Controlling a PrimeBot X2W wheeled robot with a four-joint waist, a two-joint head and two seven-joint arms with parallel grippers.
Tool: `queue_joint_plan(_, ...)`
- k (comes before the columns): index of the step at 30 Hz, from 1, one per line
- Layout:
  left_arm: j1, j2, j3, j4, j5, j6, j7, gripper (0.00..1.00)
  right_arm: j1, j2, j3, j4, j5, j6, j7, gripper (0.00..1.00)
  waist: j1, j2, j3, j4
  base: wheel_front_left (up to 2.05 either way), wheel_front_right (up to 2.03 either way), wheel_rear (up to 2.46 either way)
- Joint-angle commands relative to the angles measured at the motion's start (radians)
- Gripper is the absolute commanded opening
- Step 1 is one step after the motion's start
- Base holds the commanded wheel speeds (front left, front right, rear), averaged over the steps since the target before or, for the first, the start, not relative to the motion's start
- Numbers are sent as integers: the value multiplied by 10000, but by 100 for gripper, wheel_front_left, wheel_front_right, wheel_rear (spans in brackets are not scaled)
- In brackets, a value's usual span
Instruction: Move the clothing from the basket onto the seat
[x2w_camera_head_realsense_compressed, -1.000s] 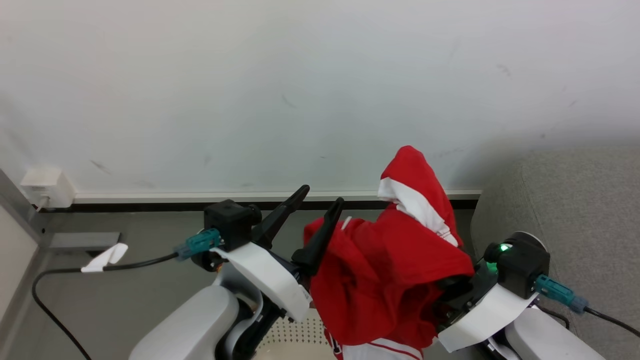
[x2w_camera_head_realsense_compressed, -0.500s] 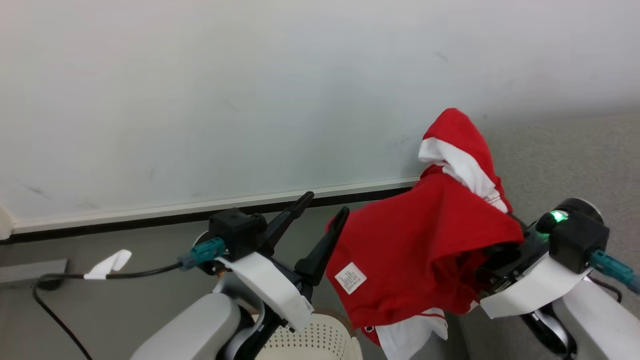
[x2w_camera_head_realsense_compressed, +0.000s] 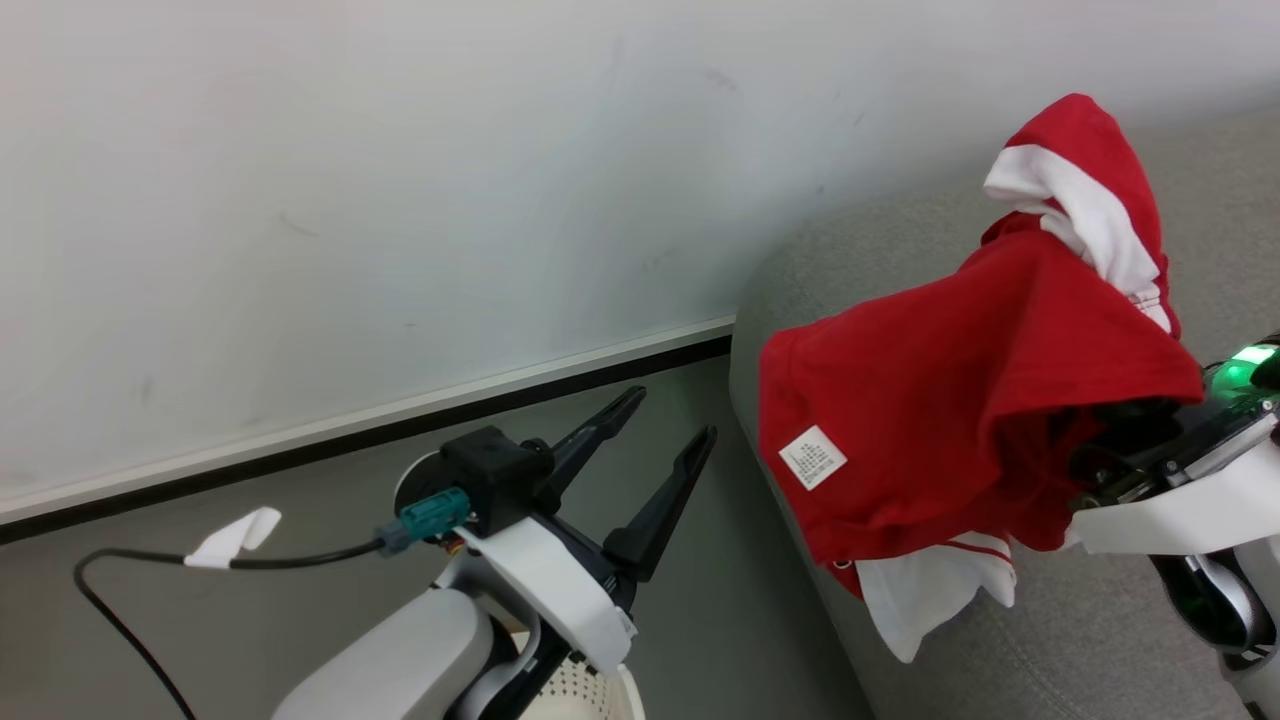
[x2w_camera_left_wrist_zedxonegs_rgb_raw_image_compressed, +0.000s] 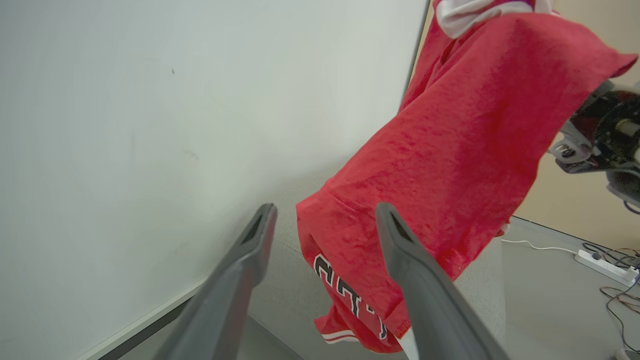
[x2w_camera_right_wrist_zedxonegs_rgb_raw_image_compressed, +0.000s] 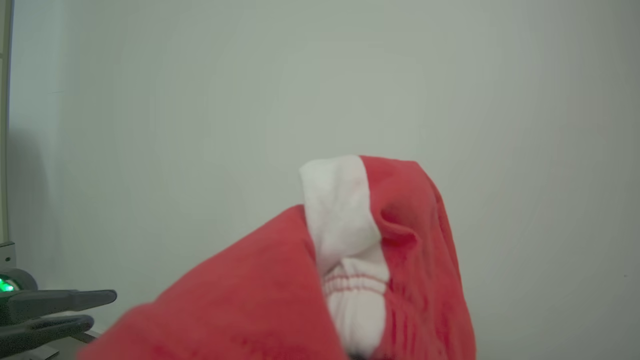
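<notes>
Clothing: red with white panels, draped over the right arm's end, rising to a peak, held up in front of the seat; a white flap hangs below.
Care label: small, white, on the red cloth's left side.
Seat: grey woven, rounded corner, at right.
Left gripper: dark fingers spread apart, nothing between them, over the floor.
Right wrist: white cuff, green light, fingers covered by cloth.
Basket: cream perforated sliver at the bottom edge.
Cable: black, with a white tag.
Wall: pale, with a dark baseboard.
</notes>
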Motion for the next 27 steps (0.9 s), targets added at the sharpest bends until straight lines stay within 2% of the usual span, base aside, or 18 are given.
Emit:
queue_joint_plan(1, -73, -20, -49, 40, 114, -51, -61, 100, 62, -103, -162, -105, 114, -22, -2, 0, 1, 0, 140, -272, 0, 0, 0)
queue_joint_plan(9, -165, -52, -208, 150, 228, -138, -54, 100, 363, -427, -830, -391, -9, -22, -2, 0, 1, 0, 364, -816, 0, 0, 0)
queue_joint_plan(16, -310, -29, -309, 106, 350, -138, -35, 100, 289, -573, -1164, -561, 53, -22, -2, 0, 1, 0, 670, -970, 0, 0, 0)
queue_joint_plan(21, -513, 32, -376, 83, 479, -163, 17, 100, -153, -774, -1251, -501, 258, -22, -2, 0, 1, 0, 1023, -922, 0, 0, 0)
queue_joint_plan(27, -828, 94, -411, -37, 591, -173, 150, 100, -1460, -1489, -1305, -325, 663, -22, -2, 0, 1, 0, 1744, -701, 0, 0, 0)
